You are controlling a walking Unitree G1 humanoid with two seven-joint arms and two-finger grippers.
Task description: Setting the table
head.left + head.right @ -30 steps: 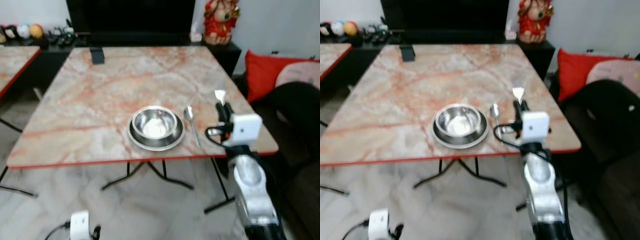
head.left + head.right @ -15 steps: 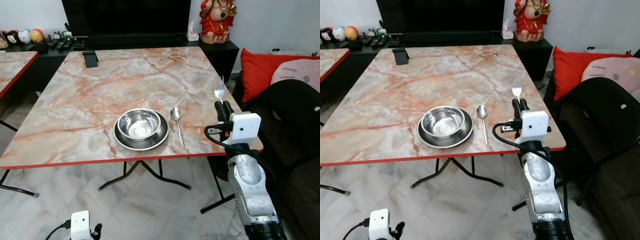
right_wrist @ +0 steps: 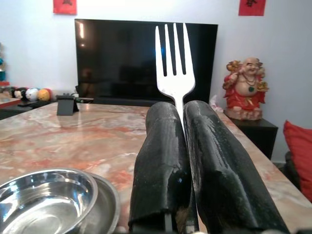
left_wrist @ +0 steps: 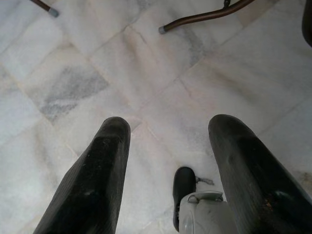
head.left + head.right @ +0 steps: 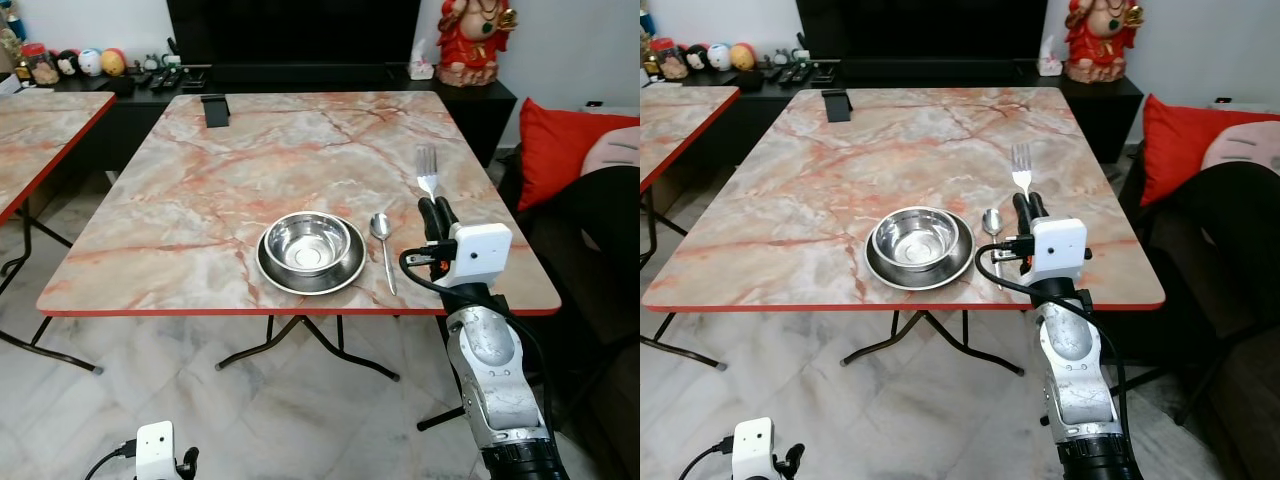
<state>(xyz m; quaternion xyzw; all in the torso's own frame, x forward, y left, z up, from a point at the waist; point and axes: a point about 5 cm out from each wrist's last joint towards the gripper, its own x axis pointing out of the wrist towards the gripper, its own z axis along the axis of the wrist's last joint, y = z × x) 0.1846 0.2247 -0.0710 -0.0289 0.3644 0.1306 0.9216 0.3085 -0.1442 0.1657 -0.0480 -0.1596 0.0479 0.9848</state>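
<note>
Pinched upright between the pressed-together fingers of the right gripper: one polished silver steel fork, tines up. Judged light, rigid and slippery; best held low on the handle. The left gripper is hung idle, fingers spread.

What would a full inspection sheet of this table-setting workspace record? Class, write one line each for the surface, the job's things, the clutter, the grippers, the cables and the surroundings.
Surface: marble-patterned table with a red edge.
Job's things: steel bowl sits in a steel plate; spoon lies just right of the plate; fork held upright, tines up.
Clutter: small black stand at the table's far edge.
Grippers: right gripper shut on the fork's handle, over the table's right side; left gripper open, hanging above the floor.
Cables: black cable looping at the right wrist.
Surroundings: television, red figurine, red cushion, second table at left.
</note>
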